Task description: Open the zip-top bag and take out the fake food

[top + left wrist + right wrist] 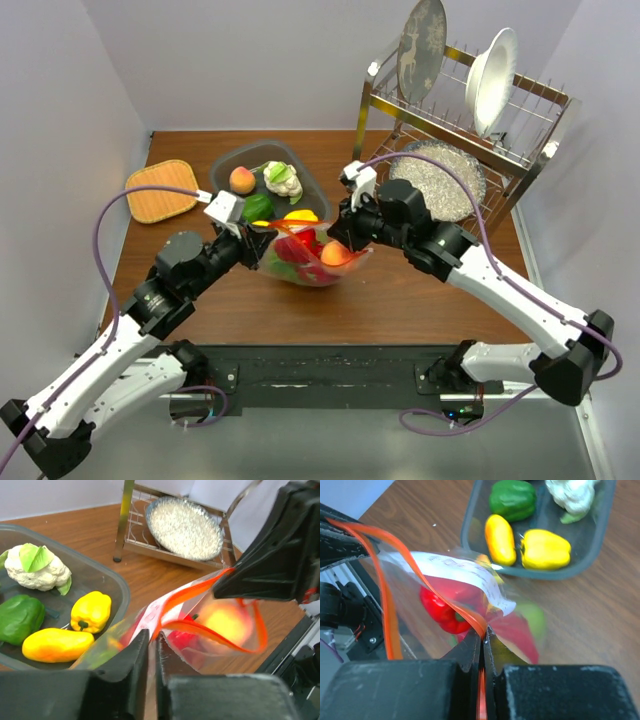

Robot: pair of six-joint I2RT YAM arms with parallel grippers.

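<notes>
Over wooden table [420, 300], left tool [152, 642] and right tool [482, 639] hold zip-top bag [302, 268] open.

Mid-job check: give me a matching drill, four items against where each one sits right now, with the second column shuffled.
Items
1. red pepper
2. cauliflower
3. glittery silver dish
4. woven mat

Places
A. flat on the table, far left corner
B. inside the zip-top bag
C. on the lower shelf of the dish rack
D. in the dark tray

Pairs: 1-B, 2-D, 3-C, 4-A
</notes>
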